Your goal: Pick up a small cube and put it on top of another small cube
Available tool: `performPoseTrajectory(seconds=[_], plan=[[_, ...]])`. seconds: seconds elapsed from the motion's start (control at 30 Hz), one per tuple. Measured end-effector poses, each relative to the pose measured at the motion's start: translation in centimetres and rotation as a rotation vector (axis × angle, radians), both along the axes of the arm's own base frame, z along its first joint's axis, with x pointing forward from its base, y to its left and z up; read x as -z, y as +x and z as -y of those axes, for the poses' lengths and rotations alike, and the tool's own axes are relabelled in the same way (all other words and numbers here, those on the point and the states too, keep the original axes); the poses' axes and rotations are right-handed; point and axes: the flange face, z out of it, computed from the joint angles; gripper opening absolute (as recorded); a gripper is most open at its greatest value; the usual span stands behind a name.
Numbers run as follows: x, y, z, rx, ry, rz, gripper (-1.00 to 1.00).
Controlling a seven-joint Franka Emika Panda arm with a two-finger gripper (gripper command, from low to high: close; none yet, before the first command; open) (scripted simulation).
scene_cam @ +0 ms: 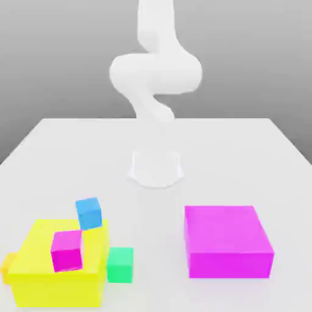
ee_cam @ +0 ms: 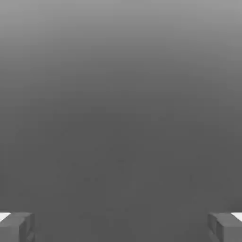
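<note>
The small green cube [scene_cam: 120, 264] rests on the white table, touching the right side of the big yellow block [scene_cam: 58, 268] in the exterior view. A small magenta cube [scene_cam: 66, 250] sits on top of that yellow block. A small blue cube [scene_cam: 89, 213] stands at the yellow block's far edge. In the hand view my gripper [ee_cam: 121, 227] is open, its two grey fingertips [ee_cam: 16, 227] standing far apart with nothing between them, facing plain grey background.
A big magenta block [scene_cam: 228, 241] lies at the exterior view's right. The white arm [scene_cam: 155, 73] rises from its base [scene_cam: 156, 167] at the table's middle. A small orange piece [scene_cam: 7, 267] peeks out at the yellow block's left side.
</note>
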Motion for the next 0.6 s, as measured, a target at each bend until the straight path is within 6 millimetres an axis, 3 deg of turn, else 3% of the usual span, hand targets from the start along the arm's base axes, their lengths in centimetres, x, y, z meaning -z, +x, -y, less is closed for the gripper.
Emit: performPoseTrajectory(seconds=[0.13,0.3,0.43,0.6], plan=[[8.3,4.8,0.7,0.081,0.227,-0.181,0.0],[19.2,8.3,0.3,0.244,0.418,-0.411,0.0],[27.6,9.1,-0.1,0.422,0.504,-0.578,0.0],[36.8,8.1,0.3,0.696,0.538,-0.729,0.0]])
